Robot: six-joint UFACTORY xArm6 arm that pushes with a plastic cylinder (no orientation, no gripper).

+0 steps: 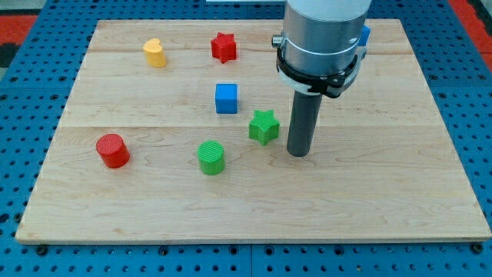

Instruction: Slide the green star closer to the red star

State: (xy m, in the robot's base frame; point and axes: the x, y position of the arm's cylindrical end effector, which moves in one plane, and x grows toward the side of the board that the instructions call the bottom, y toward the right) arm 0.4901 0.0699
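- My tip [298, 153] rests on the counter [384, 200] just to the view's right of the green star [264, 127], a thin gap between them.
- The end effector is a bare rod; it holds nothing.
- The green star sits mid-counter; the red star [224, 47] lies near the top edge.
- The blue cube [226, 98] stands between the two stars.

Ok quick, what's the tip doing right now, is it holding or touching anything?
My tip: holds nothing, it is a bare rod. It stands on the board just to the view's right of the green star, a small gap between them, not touching.
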